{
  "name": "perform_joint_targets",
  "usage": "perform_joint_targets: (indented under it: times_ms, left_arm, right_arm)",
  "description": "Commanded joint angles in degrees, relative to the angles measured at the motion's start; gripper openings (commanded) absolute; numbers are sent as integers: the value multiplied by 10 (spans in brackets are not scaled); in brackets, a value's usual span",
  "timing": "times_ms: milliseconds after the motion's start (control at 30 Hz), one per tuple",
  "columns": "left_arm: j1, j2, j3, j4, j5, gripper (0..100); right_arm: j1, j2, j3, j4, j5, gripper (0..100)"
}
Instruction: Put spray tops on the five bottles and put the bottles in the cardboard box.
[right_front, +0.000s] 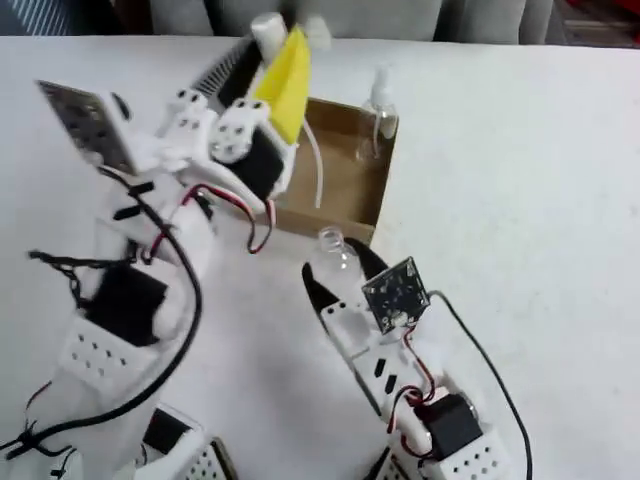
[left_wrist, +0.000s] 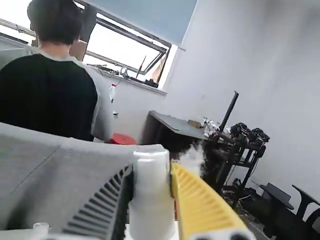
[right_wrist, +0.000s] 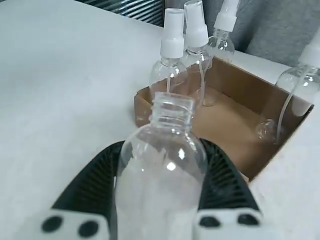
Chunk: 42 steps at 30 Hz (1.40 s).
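Step in hand: capping the fifth bottle.
Left gripper (right_front: 272, 48) pinches spray top (right_front: 268, 30) raised above box (right_front: 345, 180). Right gripper (right_wrist: 162, 150) clamps uncapped bottle (right_wrist: 162, 185) upright just beside box, which holds four capped bottles (right_wrist: 170, 75). Next: thread tube into neck, seat top.

Overhead view and close right wrist view share the cardboard box (right_front: 345, 185) (right_wrist: 235, 117).

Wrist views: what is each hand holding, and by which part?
Right hand grips the uncapped bottle around its body, below the neck. Left hand pinches a spray top by its white head.
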Motion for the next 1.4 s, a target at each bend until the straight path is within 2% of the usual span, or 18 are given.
perform_joint_targets:
  times_ms: [0, 233, 533, 633, 933, 1133, 1367]
  left_arm:
    - [7, 0, 49, -62, 8, 24]
    - [9, 0, 88, -91, 61, 23]
    - [6, -10, 132, -96, 60, 23]
    - [6, -24, 169, -120, 61, 23]
    - [16, -126, 295, -126, 65, 23]
    - [79, -206, 345, -24, 64, 23]
    - [83, -216, 382, -10, 63, 23]
  right_arm:
    - [-4, -5, -7, -6, -6, 16]
    - [-1, -5, -6, -5, -6, 16]
    - [-1, -5, -6, -1, -6, 16]
    - [-1, -5, -6, -1, -6, 16]
    - [0, -5, -6, -1, -6, 16]
    - [0, -5, -6, -1, -6, 16]
    - [0, -5, -6, 2, -6, 16]
